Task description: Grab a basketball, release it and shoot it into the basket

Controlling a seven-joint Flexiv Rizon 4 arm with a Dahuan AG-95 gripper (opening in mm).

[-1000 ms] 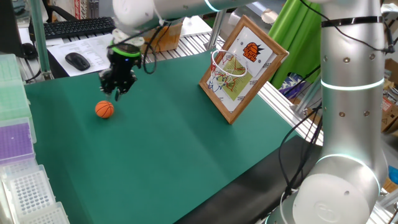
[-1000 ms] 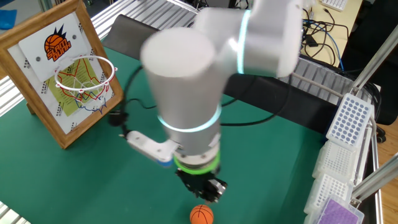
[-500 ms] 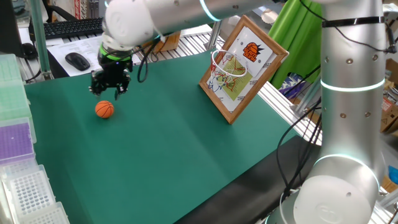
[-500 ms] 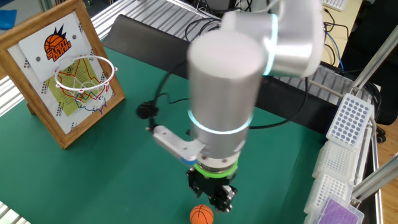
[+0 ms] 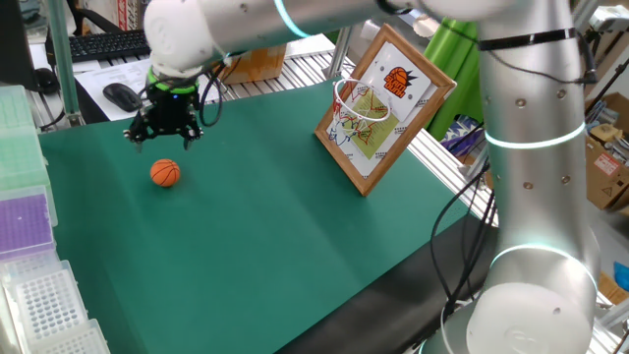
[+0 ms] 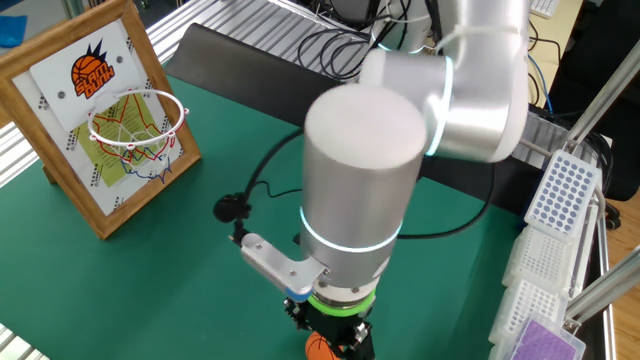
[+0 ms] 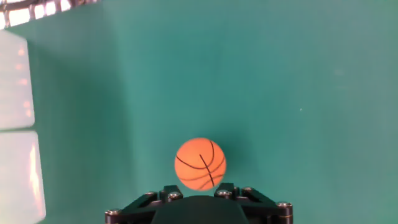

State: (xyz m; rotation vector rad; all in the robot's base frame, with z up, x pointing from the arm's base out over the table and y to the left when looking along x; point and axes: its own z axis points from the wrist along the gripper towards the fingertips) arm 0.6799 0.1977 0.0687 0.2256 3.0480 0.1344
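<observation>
One green worktop [image 5: 295,226] fills the scene, with metal rails along its far edge. Behind the jaws [image 5: 162,133] a desk holds a keyboard [image 5: 118,43] and a mouse [image 5: 123,95]. Clear plastic racks [image 5: 29,246] line the worktop edge beside the jaws; what they hold is unclear. The jaws hover just above the ball [image 5: 165,173], which lies on the worktop and touches nothing. In the hand view the ball [image 7: 199,163] sits just ahead of the jaws, whose opening cannot be told. The basket [image 5: 378,103] leans well away from the jaws, its net empty.
</observation>
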